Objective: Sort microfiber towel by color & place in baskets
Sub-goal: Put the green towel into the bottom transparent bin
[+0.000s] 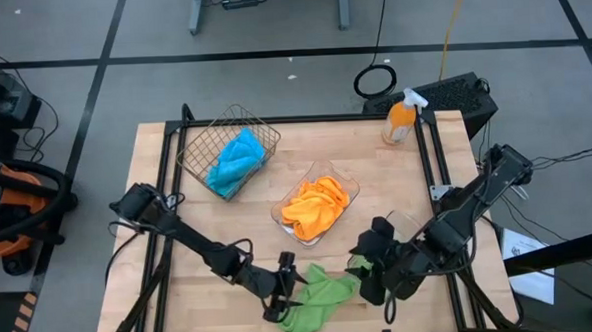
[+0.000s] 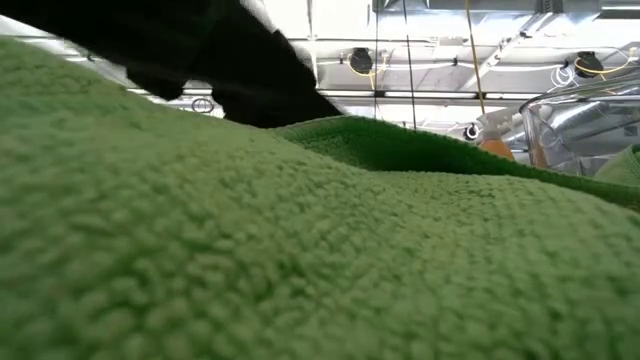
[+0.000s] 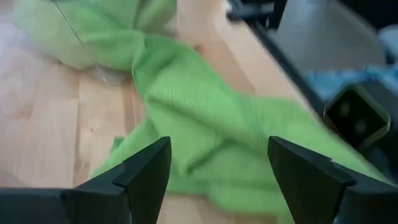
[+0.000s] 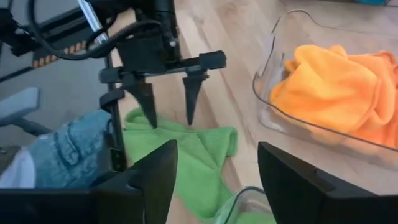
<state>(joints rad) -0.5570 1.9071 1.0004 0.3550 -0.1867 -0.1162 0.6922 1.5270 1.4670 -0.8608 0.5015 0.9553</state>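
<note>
The blue towels [image 1: 238, 159] are seen in the wire basket [image 1: 197, 142] at far left, the orange towels [image 1: 316, 207] in the clear tray [image 1: 340, 172] at centre. At the near edge, the left gripper [image 1: 282, 284] is poised with fingers parted over a green towel [image 1: 320, 297], nothing gripped. Just right, the right gripper [image 1: 373, 273] is part closed on something. If the left one closes too, the cloth could be tugged between them or the fingers knocked.

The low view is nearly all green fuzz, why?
In the low view a green towel lies right against the camera, filling it, with a dark arm above. In the left wrist view the same towel looks smeared and blurry. The high view is clear.
</note>
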